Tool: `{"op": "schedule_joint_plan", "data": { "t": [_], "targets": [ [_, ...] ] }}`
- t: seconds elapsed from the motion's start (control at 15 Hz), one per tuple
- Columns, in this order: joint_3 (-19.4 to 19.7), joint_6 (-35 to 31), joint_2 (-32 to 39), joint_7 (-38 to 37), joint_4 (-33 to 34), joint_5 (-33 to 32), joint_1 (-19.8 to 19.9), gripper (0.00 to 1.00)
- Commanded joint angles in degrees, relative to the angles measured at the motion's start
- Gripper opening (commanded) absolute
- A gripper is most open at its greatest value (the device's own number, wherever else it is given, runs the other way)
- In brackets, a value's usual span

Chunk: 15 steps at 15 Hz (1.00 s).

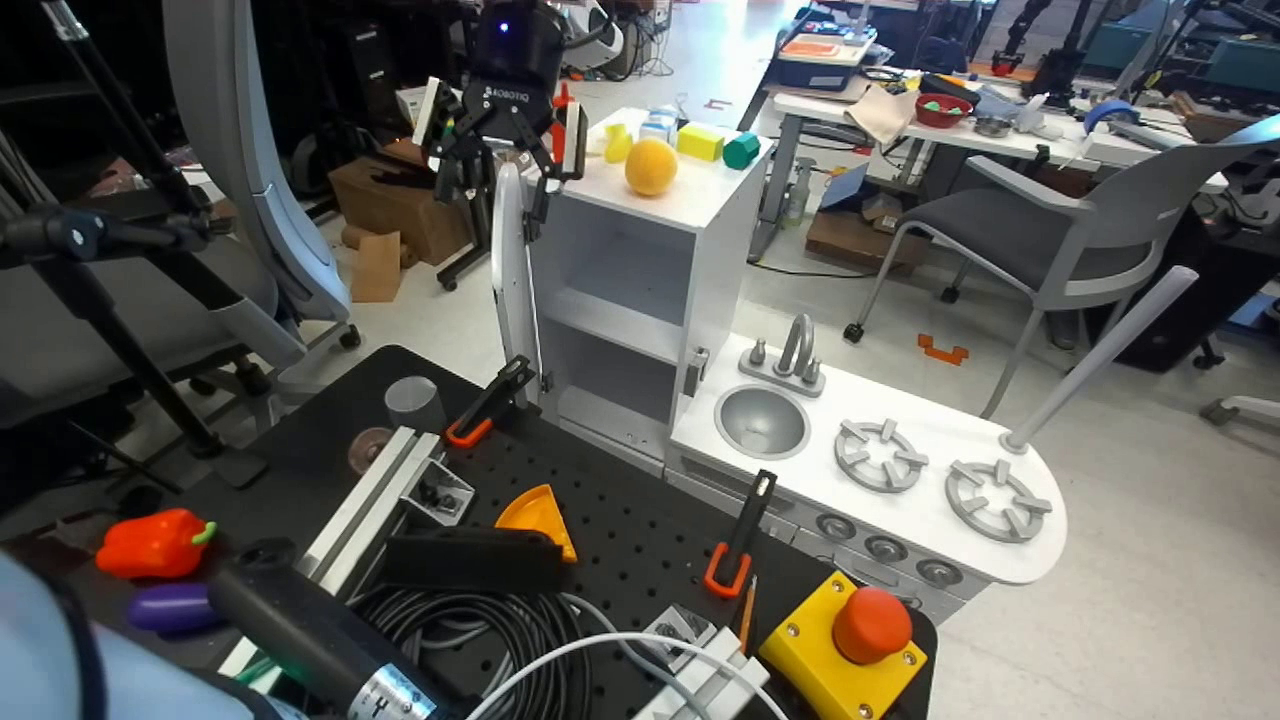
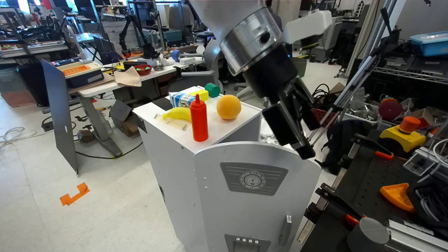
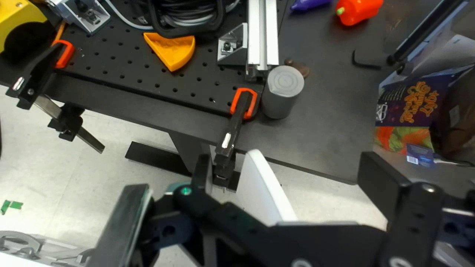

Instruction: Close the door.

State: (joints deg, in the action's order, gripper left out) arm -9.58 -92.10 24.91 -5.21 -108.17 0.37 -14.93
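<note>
Fingers (image 3: 379,181) are wide apart, straddling the door (image 2: 253,210), not gripping. Shove too hard and the red squeeze bottle (image 2: 200,121) near the door might topple, imo.

Arm link (image 2: 224,14) off-white, rounded. Then a shiny metal collar (image 2: 249,41), one dark round port (image 2: 265,37). Boxy white block (image 2: 308,26) on the side. Gripper (image 3: 291,174): matte black, small blue light on the body, black cable (image 1: 588,41) alongside. Fingers (image 3: 382,180) blocky, black. Linkage bars (image 3: 415,222) black too, silvery screw heads (image 3: 429,188); one pivot cap (image 3: 186,191) reads green from where I stand.
</note>
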Motion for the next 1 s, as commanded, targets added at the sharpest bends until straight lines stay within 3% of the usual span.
{"op": "schedule_joint_plan", "data": {
  "t": [0.0, 0.47, 0.73, 0.93],
  "targets": [
    [-0.1, -0.1, 5.2, -5.0, 6.2, -2.0, -2.8, 1.0],
    [3.7, 0.9, 6.6, -15.1, 8.5, -14.5, -6.2, 1.0],
    [5.2, -0.1, -0.1, -20.9, 5.8, -22.2, -6.1, 1.0],
    [5.3, -2.4, -6.9, -26.1, 0.0, -27.9, -6.0, 1.0]
  ]
}}
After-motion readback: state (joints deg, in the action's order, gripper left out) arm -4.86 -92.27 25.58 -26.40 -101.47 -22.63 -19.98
